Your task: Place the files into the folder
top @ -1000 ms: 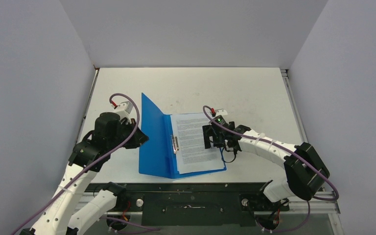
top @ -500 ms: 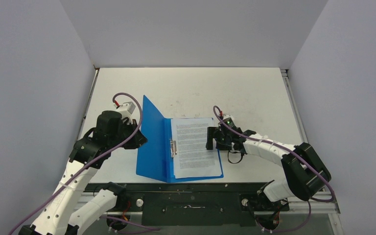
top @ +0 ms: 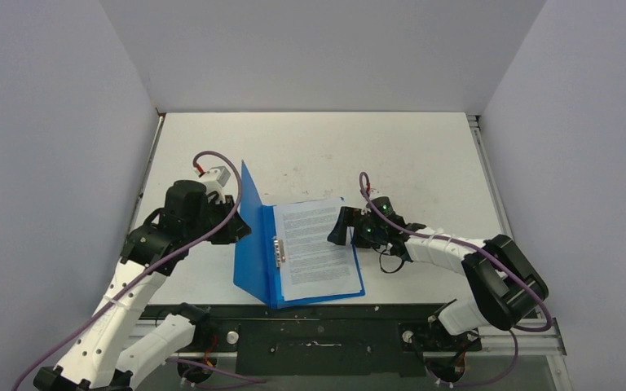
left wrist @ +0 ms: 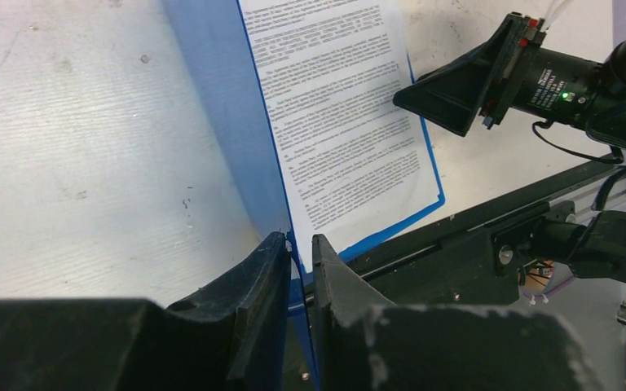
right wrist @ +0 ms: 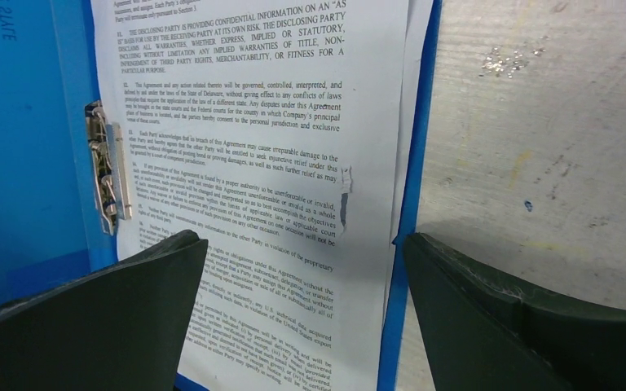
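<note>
The blue folder [top: 254,244] lies open near the table's front edge, with its cover raised steeply on the left. The files [top: 314,248], white sheets with black text, lie on its flat right half next to the metal clip [top: 278,251]. My left gripper [top: 240,230] is shut on the cover's upper edge and holds it up. My right gripper [top: 341,231] is open at the files' right edge. In the right wrist view its jaws [right wrist: 303,241] straddle the files [right wrist: 253,163] and the folder's blue right border [right wrist: 412,204], low over them. The clip [right wrist: 106,175] shows to the left.
The white table [top: 391,155] stretches behind and to the right of the folder. A black rail [top: 318,326] runs along the front edge, close to the folder's near side. Grey walls enclose the left, back and right.
The folder and files have slid left and turned slightly. My left gripper now holds the cover more upright. My right gripper has moved left along with the files' right edge.
</note>
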Controlling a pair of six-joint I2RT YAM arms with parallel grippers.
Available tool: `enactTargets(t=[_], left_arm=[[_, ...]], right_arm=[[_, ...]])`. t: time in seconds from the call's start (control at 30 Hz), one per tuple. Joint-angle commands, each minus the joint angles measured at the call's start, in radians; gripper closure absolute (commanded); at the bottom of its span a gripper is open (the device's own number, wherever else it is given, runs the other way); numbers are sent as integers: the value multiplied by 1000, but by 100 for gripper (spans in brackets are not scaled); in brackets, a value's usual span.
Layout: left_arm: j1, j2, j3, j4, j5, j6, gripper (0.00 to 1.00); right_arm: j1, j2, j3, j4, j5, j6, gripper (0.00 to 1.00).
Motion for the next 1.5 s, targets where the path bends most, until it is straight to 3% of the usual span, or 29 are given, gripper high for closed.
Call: enactTargets(t=[0.0,0.3,0.47,0.6,0.77,1.17,1.47], left_arm=[[6,5,-9,151,92,-13,81],[4,15,-135,414,305,-112,45],[-11,8,-252,670,408,-252,28],[-52,17,-347,905,411,-337,17],[-164,77,-373,1032,325,-347,3],[-377,364,-406,1280,101,-373,4],[-417,596,-400,1490,118,-420,3]], right_arm=[[4,43,-45,17,-57,38,3],[9,39,-68,34,-55,42,3],[11,7,-85,33,-45,50,3],[9,-41,-99,10,-12,62,3],[8,-131,-105,-58,67,58,2],[5,-467,-57,-393,406,41,1],[1,-607,-16,-484,473,40,1]])
